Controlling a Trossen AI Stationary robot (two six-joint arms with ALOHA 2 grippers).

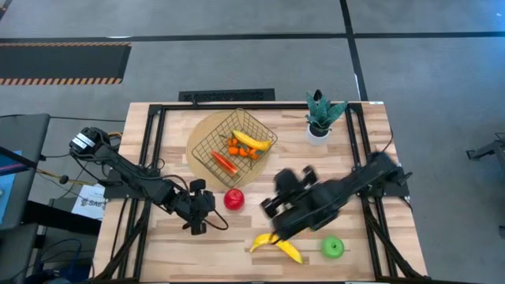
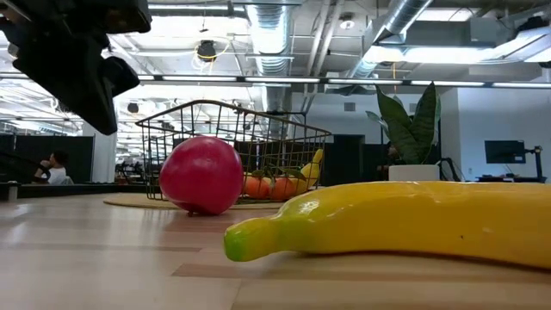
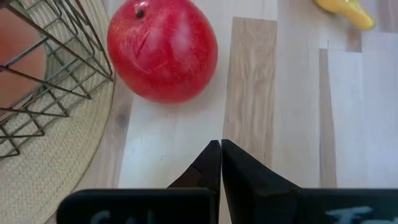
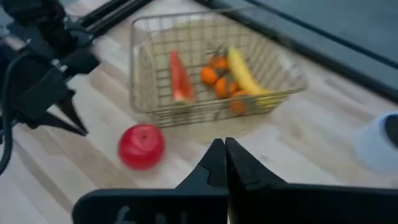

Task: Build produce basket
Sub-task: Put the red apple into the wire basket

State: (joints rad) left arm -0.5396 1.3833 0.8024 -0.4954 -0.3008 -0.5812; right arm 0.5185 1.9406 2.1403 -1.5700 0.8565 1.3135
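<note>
**benchwatcher:** So where's the produce sitting compared to the fingers? Both look empty to me.

**meshfan:** Yep, both empty. The left gripper (image 1: 197,225) has its fingers (image 3: 211,165) pressed together with nothing between them, hovering above the table (image 1: 158,244) just beside the red apple (image 1: 233,199). In the left wrist view the apple (image 3: 163,50) is right ahead of the tips but clearly apart, no contact. The right gripper (image 1: 272,207) is also clamped flat on nothing, on the other side of that apple, and its arm reaches over the loose banana (image 1: 278,245). The green apple (image 1: 333,248) lies near the front edge, well apart from both.

**benchwatcher:** And the basket?

**meshfan:** The basket (image 1: 207,148) sits on a round tan mat (image 1: 197,130) toward the back, with a banana (image 1: 251,141), the red-orange stick (image 1: 225,162) and the small orange pieces (image 1: 237,148) inside.

**benchwatcher:** Anything one camera gets that the others miss?

**meshfan:** The overhead one is the only one showing the green apple. The low view shows the loose banana (image 2: 405,226) lying flat up close and the red apple (image 2: 201,175) resting on the table in front of the basket (image 2: 172,138). The right wrist view gives the best look into the basket (image 4: 149,74), and also catches the left gripper (image 4: 71,121) off beside the apple (image 4: 141,145).
</note>
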